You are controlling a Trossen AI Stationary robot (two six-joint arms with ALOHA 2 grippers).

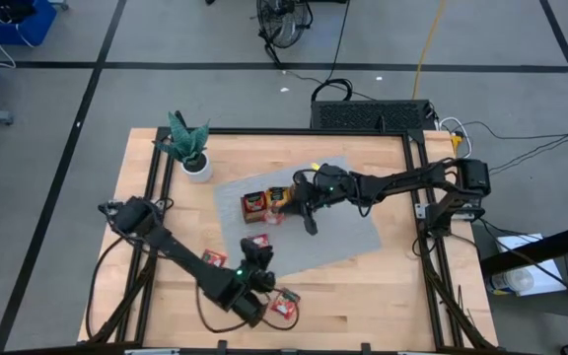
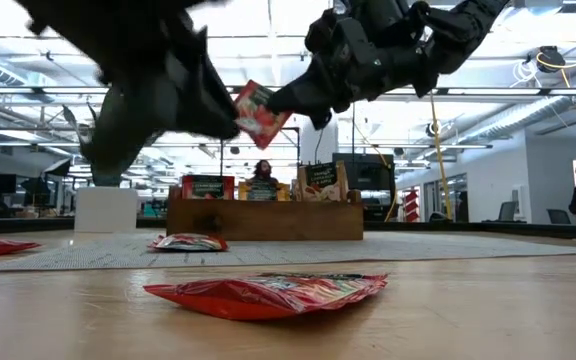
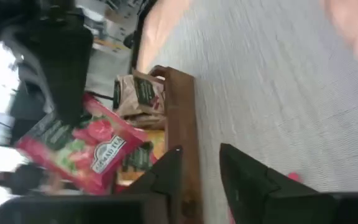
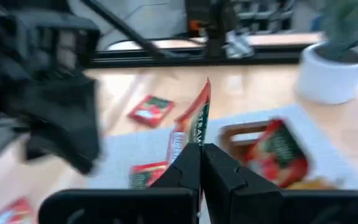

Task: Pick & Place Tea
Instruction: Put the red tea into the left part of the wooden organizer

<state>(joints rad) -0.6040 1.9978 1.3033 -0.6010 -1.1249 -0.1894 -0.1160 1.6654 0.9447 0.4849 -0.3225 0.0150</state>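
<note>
Worktop [image 1: 363, 286] is carrying a grey mat [image 1: 353, 232] w/ the wooden tray [image 1: 264, 204] on it, some tea already standing in its compartments. Right end effector [image 4: 199, 163] is hanging just above/beside the tray, fingers clamped on a red sachet [image 4: 190, 134] by its lower edge, so it's hanging upright, prob for slotting in edge-first. Left end effector [image 3: 199, 180] is hovering near the mat's front edge, fingers apart, nothing between them. Loose sachets [image 2: 266, 294] are lying flat on mat + wood, waiting for pickup.
</note>
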